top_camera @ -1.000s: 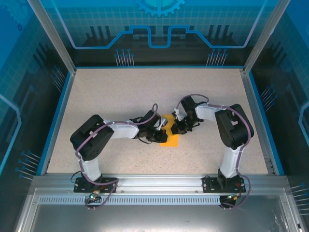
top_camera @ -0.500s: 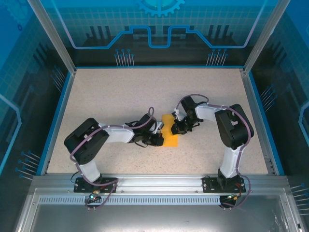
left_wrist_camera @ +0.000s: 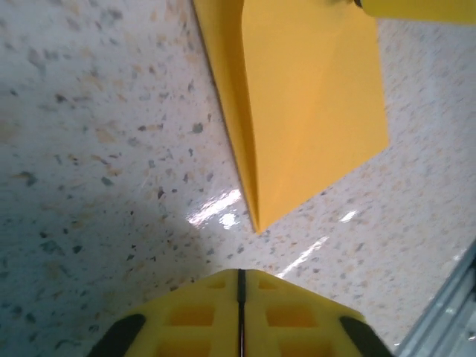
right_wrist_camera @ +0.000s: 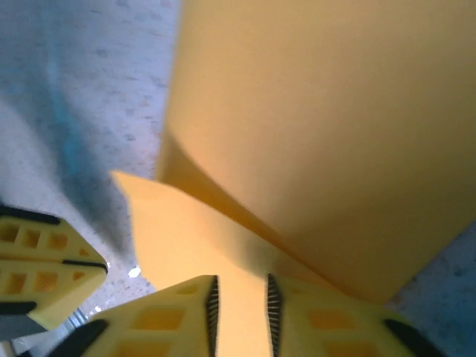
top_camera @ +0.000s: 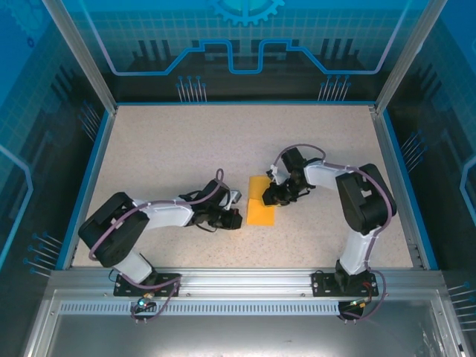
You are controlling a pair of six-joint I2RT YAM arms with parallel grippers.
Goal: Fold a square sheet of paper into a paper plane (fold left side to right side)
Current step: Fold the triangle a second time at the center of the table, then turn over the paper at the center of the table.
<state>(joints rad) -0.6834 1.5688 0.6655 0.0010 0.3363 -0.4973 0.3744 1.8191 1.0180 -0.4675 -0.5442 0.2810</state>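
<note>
The square sheet of paper [top_camera: 260, 212] lies on the speckled table, folded over into an upright orange-yellow rectangle. In the left wrist view the sheet [left_wrist_camera: 305, 111] shows its crease on the left and a sharp near corner. My left gripper [top_camera: 236, 219] rests just left of the paper, apart from it, jaws shut and empty [left_wrist_camera: 240, 290]. My right gripper [top_camera: 267, 197] hovers over the paper's upper right part. Its jaws stand slightly parted [right_wrist_camera: 240, 305], and a raised flap of the sheet [right_wrist_camera: 320, 111] runs through the gap.
The table [top_camera: 171, 149] is ringed by a blue rim [top_camera: 88, 182] and glass walls. A metal rail [top_camera: 238, 279] with both arm bases runs along the near edge. The left gripper's yellow fingers [right_wrist_camera: 44, 264] appear low left in the right wrist view.
My left arm has drawn back leftward off the paper. The right gripper's jaws have parted, and the paper's flap now stands raised.
</note>
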